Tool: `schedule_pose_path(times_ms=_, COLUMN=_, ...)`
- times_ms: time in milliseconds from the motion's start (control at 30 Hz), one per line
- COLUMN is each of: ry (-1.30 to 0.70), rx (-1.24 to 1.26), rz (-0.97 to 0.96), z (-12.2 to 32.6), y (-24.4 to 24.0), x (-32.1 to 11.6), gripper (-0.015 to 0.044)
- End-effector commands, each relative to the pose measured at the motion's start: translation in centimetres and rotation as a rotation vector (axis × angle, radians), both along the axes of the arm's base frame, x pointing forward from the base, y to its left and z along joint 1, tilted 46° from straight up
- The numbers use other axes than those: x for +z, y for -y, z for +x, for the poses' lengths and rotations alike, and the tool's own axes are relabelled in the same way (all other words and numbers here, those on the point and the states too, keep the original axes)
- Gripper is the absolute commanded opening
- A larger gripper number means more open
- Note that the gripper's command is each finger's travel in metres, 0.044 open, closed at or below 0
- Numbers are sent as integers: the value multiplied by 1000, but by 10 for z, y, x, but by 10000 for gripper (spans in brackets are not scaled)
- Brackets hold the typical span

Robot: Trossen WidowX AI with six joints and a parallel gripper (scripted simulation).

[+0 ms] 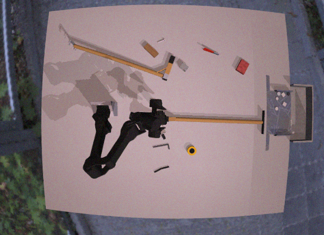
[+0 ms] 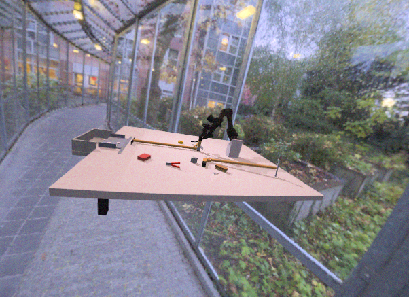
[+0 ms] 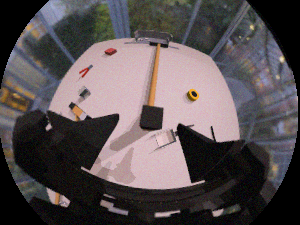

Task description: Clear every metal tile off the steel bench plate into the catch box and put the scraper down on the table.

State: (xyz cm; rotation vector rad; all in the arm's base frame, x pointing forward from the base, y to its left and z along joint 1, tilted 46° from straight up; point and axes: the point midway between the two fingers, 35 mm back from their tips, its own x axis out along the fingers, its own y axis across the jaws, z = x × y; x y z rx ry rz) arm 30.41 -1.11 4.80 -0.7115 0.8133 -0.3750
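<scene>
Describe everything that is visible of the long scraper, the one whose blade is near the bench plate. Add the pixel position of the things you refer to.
The long scraper [image 1: 215, 120] [image 2: 163, 144] [image 3: 155, 79] has a straight, orange-brown handle that looks wooden, and a thin black crosswise blade. At the other end, an upright grip with a black top rises beneath the open hand [image 3: 149, 121], which does not hold it. The blade lies just short of the steel bench plate [image 1: 280, 118].

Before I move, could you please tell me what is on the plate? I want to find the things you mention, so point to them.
Five pale tiles [image 1: 284, 104] and one small dark piece [image 1: 288, 93] lie on the plate [image 1: 280, 122] [image 2: 116, 140]. What is under it cannot be seen.
</scene>
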Motion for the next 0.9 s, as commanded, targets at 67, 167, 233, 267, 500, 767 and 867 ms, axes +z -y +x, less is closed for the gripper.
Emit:
schedule_pose_path(times_ms=67, ry=-8, rx=3, rz=-2, z=6, y=6, x=-7, gripper=440)
schedule_pose_path(times_ms=167, ry=-7, rx=4, rz=-2, z=9, y=9, x=-9, gripper=440)
schedule_pose_path(times_ms=233, ry=-7, rx=4, rz=-3, z=11, y=11, x=-11, gripper=440)
schedule_pose_path(times_ms=267, ry=-7, rx=4, rz=-3, z=12, y=12, x=-12, gripper=440)
schedule_pose_path(times_ms=500, ry=-4, rx=5, rz=-6, z=18, y=20, x=-18, gripper=440)
schedule_pose_path(times_ms=767, ry=0, rx=7, rz=-12, z=25, y=29, x=-24, gripper=440)
schedule_pose_path(times_ms=867, ry=7, rx=2, rz=-9, z=24, y=27, x=-21, gripper=388)
